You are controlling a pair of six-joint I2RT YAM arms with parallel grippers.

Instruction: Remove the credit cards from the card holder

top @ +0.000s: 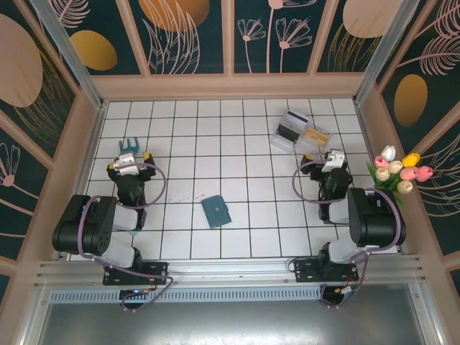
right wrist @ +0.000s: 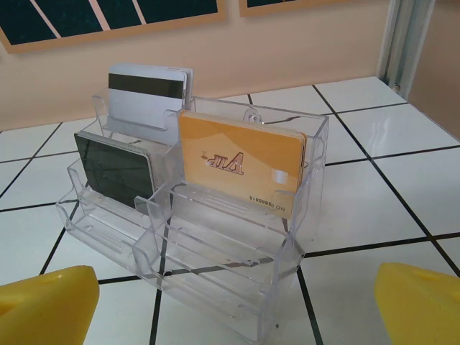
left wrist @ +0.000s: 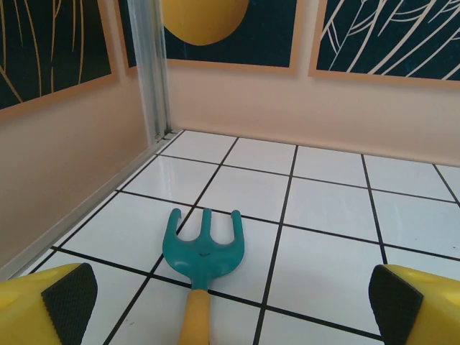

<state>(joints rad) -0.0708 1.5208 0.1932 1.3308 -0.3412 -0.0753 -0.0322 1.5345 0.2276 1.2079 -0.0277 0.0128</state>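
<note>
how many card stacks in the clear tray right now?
3: grey stack with dark stripe, rear left tier; dark stack, left tier in front of it; orange stack, right side. Cards per stack unclear.

Black arms (top: pixel 86 226), purple cables (top: pixel 165 187), yellow jaws.

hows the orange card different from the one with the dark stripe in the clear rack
The orange card is yellow-orange with printed lettering. The striped card is pale grey with a dark band near its top. The orange card sits in the right column of the clear rack. The striped card sits in the left column, behind a dark card. Both stand on a long edge.
</note>
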